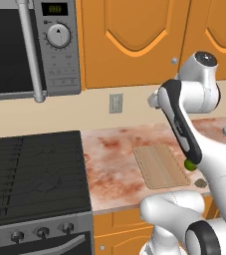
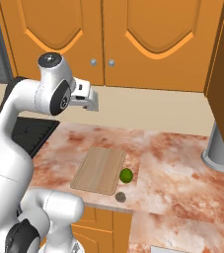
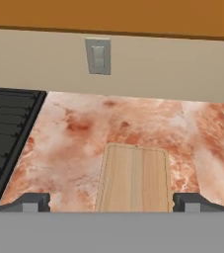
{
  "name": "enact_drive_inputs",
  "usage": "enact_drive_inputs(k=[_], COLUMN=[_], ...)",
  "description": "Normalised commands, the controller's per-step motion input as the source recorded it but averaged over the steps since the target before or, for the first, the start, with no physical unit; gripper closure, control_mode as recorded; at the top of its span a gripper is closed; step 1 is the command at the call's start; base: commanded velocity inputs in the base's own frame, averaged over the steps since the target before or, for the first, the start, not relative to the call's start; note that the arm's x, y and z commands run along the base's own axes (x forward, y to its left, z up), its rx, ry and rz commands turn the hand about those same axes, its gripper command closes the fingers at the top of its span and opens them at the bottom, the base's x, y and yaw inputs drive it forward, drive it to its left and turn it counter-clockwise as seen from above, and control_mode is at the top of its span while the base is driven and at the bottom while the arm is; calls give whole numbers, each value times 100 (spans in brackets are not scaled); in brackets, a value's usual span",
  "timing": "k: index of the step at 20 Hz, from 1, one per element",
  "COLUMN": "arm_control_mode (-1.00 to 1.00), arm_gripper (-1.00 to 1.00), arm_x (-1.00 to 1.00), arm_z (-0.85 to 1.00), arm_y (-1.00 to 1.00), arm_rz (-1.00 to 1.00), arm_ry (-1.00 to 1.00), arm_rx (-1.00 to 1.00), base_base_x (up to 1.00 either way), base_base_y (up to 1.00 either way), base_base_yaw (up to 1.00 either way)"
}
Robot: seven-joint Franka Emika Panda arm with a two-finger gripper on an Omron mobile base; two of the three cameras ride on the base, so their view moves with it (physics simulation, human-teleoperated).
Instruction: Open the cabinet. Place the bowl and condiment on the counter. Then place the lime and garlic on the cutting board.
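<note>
Garlic [image 2: 120, 197] sits clear beside lime [image 2: 126, 175].

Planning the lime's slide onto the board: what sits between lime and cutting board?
Nothing: in the right base view the lime sits just off the cutting board edge.

wood-grain cutting board [image 3: 134, 179] (matt), marbled stone counter [image 3: 74, 143]

cutting board [image 2: 99, 170]: 1 | lime [image 2: 126, 175]: 1 | garlic [image 2: 120, 197]: 1 | cabinet knobs [image 2: 93, 62]: several | wall switch [image 3: 98, 56]: 1
</note>
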Motion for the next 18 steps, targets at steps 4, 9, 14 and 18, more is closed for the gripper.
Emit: enact_drive_inputs(k=[4,9,14,18], arm_control_mode=[-100,-100,-100,-100], arm_gripper=[-100,-100,-100,-100], arm_x=[0,0,0,0], arm_z=[28,24,27,32], arm_y=[-14,-9,-4,-4], arm_rz=[-1,-2,-2,-2], arm_ry=[0,1,4,1], arm_rx=[0,1,1,1], base_base_x=[0,0,0,0], base_base_y=[0,0,0,0], base_base_yaw=[0,0,0,0])
